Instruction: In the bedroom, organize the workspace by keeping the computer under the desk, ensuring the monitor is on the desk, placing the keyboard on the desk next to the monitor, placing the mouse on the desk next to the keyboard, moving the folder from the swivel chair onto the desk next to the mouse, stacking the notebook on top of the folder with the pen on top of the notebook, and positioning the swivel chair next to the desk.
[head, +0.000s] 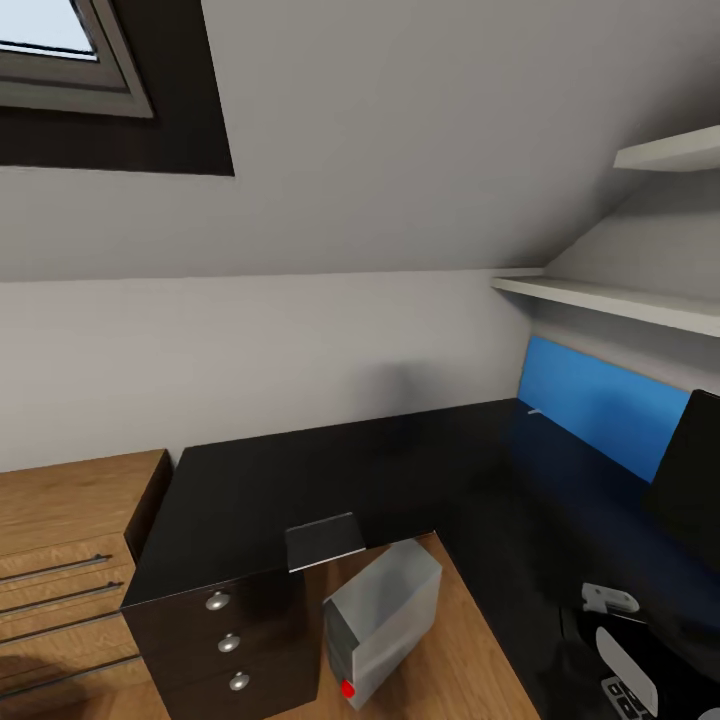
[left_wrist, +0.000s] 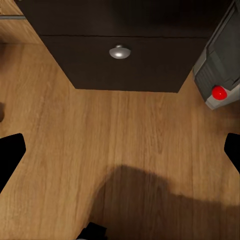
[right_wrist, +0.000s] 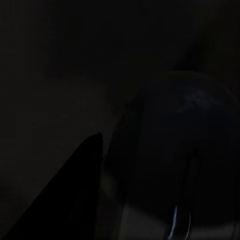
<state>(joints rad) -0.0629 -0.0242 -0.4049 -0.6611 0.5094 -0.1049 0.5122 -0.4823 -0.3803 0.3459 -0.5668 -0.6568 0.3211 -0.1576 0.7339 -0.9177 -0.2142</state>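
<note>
Head cam: desk glossy black L-shape, drawer block with round silver knobs at near left. Computer grey tower, tilted, on wood floor just right of drawers, red button low on front. Notebook on desk's near edge above it. Panel blue, upright against far-right wall; monitor black, at right edge. Wooden cabinet left of desk. Left gripper wide open over floor, holding nothing. Right wrist cam too dark, can't tell my right gripper's state.
</note>
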